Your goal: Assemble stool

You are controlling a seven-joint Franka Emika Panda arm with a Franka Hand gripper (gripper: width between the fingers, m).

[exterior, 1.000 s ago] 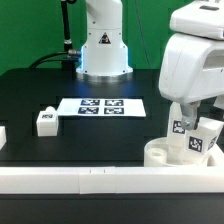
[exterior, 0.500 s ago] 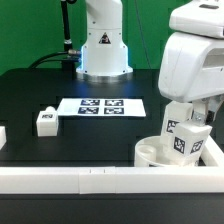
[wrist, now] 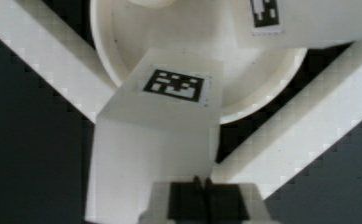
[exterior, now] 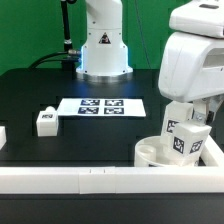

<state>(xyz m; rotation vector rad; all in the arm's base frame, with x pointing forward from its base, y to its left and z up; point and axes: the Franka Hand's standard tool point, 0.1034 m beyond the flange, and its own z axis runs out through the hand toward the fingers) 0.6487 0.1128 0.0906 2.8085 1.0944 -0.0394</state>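
The hand [wrist: 204, 197] is closed, fingers together against a leg [wrist: 157, 140] leaning on the seat [wrist: 133, 45]; grip unclear.

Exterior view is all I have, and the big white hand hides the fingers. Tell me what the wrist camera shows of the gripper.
Observer: The gripper is shut, its jaws pressed together with nothing visible between them.
Operator: Give me the leg's position.
Observer: The leg passes behind the gripper as the wrist camera sees it, and its tagged end overlaps the seat.
Operator: Report anything else at the seat.
Observer: A second tagged piece shows by the seat's rim. It is cut off by the frame, so I cannot tell what it is.
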